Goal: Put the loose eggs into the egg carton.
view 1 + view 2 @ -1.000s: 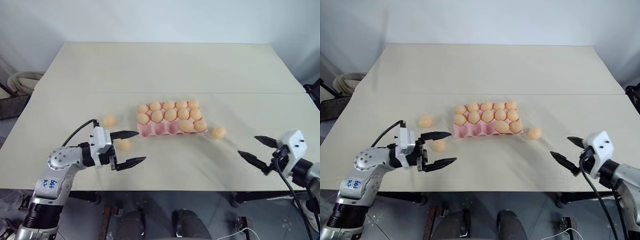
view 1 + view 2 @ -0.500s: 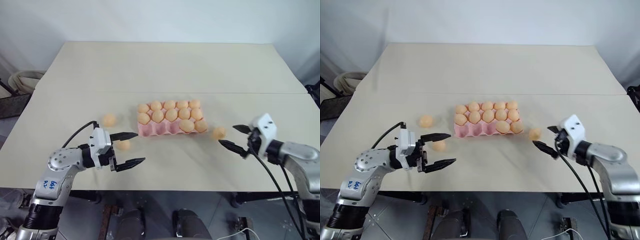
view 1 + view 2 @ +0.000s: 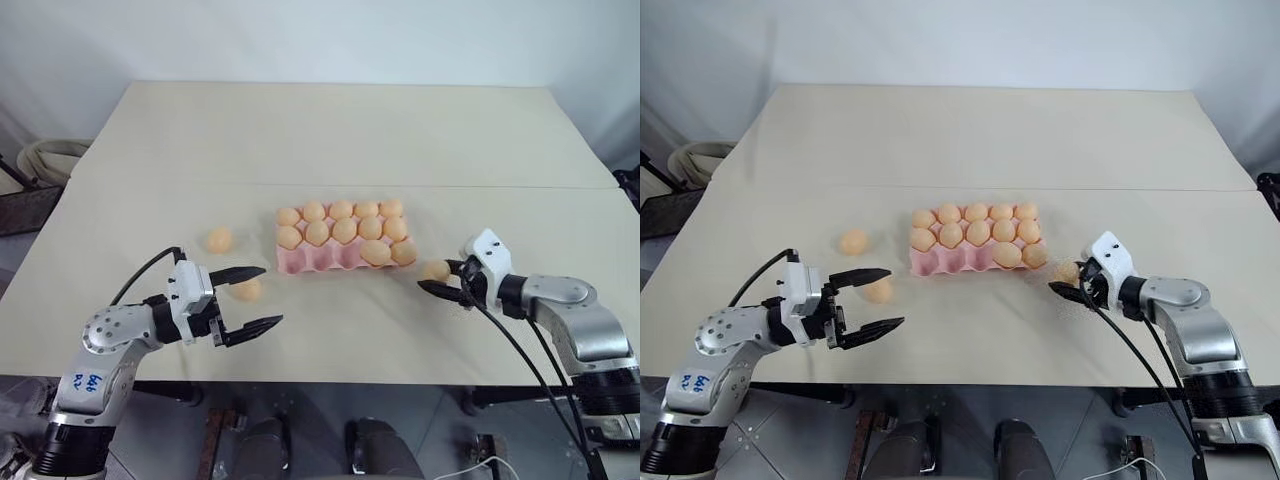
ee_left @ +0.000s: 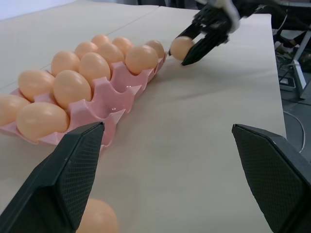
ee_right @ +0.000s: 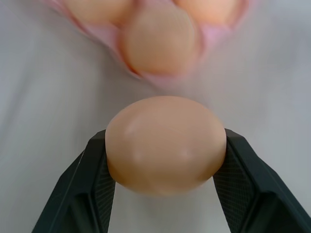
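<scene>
the right gripper (image 5: 163, 194) pinches a smooth pale-orange loose egg (image 5: 165, 144) just off the near right corner of the pink moulded egg carton (image 3: 312, 262). bare beige table (image 3: 350, 330) lies nearer. the left gripper (image 3: 252, 297) hangs spread wide; another egg (image 3: 246, 290) sits just behind its fingers.

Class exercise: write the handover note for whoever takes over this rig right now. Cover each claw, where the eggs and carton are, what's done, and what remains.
Right claw: closed on a loose egg that sits by the right end of the egg carton; whether it has left the table I cannot tell.
Left claw: open, holding nothing, hovering over the table near another loose egg.
A third loose egg lies on the table left of the carton.
Carton: the two far rows look full; the near row holds two eggs at its right end, three cups free.
Done: right-hand egg gripped.
Left: place it, then the other two.
</scene>
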`<act>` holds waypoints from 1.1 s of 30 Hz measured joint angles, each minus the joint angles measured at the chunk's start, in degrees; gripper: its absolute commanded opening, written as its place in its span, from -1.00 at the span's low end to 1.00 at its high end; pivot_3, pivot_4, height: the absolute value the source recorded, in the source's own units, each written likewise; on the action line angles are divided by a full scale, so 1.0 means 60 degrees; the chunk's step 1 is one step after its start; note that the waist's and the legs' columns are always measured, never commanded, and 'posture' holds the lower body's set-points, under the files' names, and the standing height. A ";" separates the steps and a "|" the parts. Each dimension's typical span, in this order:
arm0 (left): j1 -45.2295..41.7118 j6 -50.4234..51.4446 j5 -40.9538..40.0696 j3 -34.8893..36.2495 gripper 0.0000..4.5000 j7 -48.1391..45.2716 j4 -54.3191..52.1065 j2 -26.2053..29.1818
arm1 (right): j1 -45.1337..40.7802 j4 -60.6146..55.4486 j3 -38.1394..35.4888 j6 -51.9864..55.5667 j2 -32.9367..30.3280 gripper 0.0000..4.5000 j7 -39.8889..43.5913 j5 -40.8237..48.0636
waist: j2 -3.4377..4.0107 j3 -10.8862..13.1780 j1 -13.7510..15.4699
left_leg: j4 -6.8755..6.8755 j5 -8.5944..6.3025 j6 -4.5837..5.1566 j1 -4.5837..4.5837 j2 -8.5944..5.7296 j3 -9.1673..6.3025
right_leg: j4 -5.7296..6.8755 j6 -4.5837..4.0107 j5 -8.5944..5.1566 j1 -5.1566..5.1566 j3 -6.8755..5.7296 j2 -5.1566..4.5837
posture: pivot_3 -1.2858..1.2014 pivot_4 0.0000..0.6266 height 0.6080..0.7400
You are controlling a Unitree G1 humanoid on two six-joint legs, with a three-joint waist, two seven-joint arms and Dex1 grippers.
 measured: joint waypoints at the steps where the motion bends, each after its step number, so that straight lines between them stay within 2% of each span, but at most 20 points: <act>1: 0.0111 0.0012 -0.0004 0.0131 1.00 0.0039 -0.0024 0.0005 | -0.0039 -0.0466 -0.0042 0.0206 -0.0016 0.14 0.0017 0.0191 | 0.0000 0.0000 -0.0006 | 0.0000 0.0000 -0.0001 0.0001 0.0002 0.0000 | 0.0002 0.0000 0.0000 0.0000 -0.0002 0.0002 | 0.03 -0.52 1.00; 4: 0.0423 0.0043 -0.0005 0.0311 1.00 0.0149 -0.0042 0.0015 | -0.0550 -0.1479 0.0094 0.0874 0.0270 0.14 -0.0221 0.0530 | 0.0000 0.0000 -0.0029 | 0.0001 -0.0016 -0.0035 0.0004 0.0007 -0.0002 | 0.0005 -0.0003 -0.0001 0.0000 -0.0001 0.0002 | 0.03 -0.52 1.00; 7: 0.0597 0.0061 -0.0001 0.0392 1.00 0.0260 -0.0054 0.0008 | -0.1578 -0.1617 0.0728 0.1508 0.1171 0.14 -0.0870 0.0502 | -0.0001 0.0000 -0.0102 | 0.0001 -0.0022 -0.0056 0.0004 0.0008 -0.0001 | 0.0006 -0.0009 -0.0001 -0.0004 0.0001 -0.0001 | 0.03 -0.52 1.00; 11: 0.0588 0.0076 0.0003 0.0415 1.00 0.0435 -0.0102 -0.0034 | -0.2755 -0.0777 0.1738 0.1576 0.1939 0.14 -0.1427 -0.0098 | -0.0001 0.0000 -0.0068 | -0.0010 -0.0023 -0.0054 -0.0009 0.0003 -0.0002 | -0.0008 -0.0015 -0.0004 -0.0021 -0.0003 -0.0009 | 0.03 -0.52 1.00; 15: 0.0561 0.0096 0.0004 0.0393 1.00 0.0541 -0.0116 -0.0079 | -0.3216 0.0218 0.2325 0.1270 0.2055 0.14 -0.1462 -0.0745 | -0.0001 0.0000 0.0008 | -0.0011 -0.0018 -0.0014 -0.0066 0.0001 -0.0002 | -0.0011 -0.0015 -0.0004 -0.0076 -0.0008 -0.0011 | 0.03 -0.52 1.00; 17: 0.0558 0.0101 0.0004 0.0393 1.00 0.0585 -0.0119 -0.0080 | -0.3293 0.0467 0.2456 0.1089 0.2087 0.38 -0.1383 -0.0880 | 0.0000 -0.0001 0.0012 | 0.0004 -0.0014 -0.0009 -0.0142 0.0000 -0.0001 | 0.0013 -0.0013 -0.0003 -0.0156 -0.0012 -0.0009 | 0.03 -0.52 1.00; 19: 0.0549 0.0108 0.0004 0.0383 1.00 0.0611 -0.0123 -0.0102 | -0.3404 0.0622 0.2517 0.1070 0.2178 0.63 -0.1353 -0.0949 | 0.0000 -0.0001 0.0019 | 0.0006 -0.0011 -0.0007 -0.0150 0.0001 -0.0001 | 0.0023 -0.0011 -0.0002 -0.0165 -0.0022 -0.0005 | 0.03 -0.52 1.00; 21: 0.0542 0.0108 0.0004 0.0383 1.00 0.0657 -0.0124 -0.0102 | -0.3409 0.0733 0.2516 0.1021 0.2190 0.95 -0.1299 -0.0965 | 0.0000 -0.0001 0.0018 | 0.0009 -0.0011 -0.0004 -0.0150 0.0001 0.0001 | 0.0024 -0.0010 -0.0002 -0.0163 -0.0023 -0.0004 | 0.03 -0.52 1.00; 22: 0.0534 0.0108 0.0004 0.0383 1.00 0.0679 -0.0124 -0.0104 | -0.3409 0.0740 0.2508 0.0955 0.2234 0.98 -0.1292 -0.0963 | 0.0000 0.0000 0.0013 | 0.0013 -0.0009 -0.0001 -0.0150 0.0001 0.0002 | 0.0025 -0.0008 -0.0001 -0.0160 -0.0022 -0.0003 | 0.03 -0.52 1.00; 27: 0.0523 0.0111 0.0000 0.0382 1.00 0.0719 -0.0129 -0.0122 | -0.3130 0.0223 0.1953 0.0734 0.2235 0.98 -0.1058 -0.0560 | -0.0001 0.0000 0.0013 | 0.0020 0.0014 0.0001 -0.0139 0.0001 0.0003 | 0.0052 -0.0002 0.0002 -0.0157 -0.0021 -0.0003 | 0.03 -0.52 1.00; 30: 0.0605 0.0143 -0.0006 0.0485 1.00 0.0820 -0.0142 -0.0124 | -0.2335 -0.0270 0.1315 0.0053 0.1702 0.98 -0.0630 -0.0340 | -0.0002 -0.0001 0.0083 | 0.0022 0.0018 0.0004 -0.0141 -0.0003 -0.0002 | 0.0047 -0.0002 0.0002 -0.0149 -0.0025 -0.0007 | 0.03 -0.52 1.00; 33: 0.0781 0.0242 -0.0010 0.0724 1.00 0.0974 -0.0145 -0.0122 | -0.0961 -0.0467 0.0320 -0.1339 0.1110 0.98 0.0167 -0.0076 | -0.0004 -0.0002 0.0067 | 0.0021 0.0015 0.0009 -0.0141 -0.0008 -0.0001 | 0.0029 0.0006 0.0006 -0.0136 -0.0021 -0.0008 | 0.03 -0.52 1.00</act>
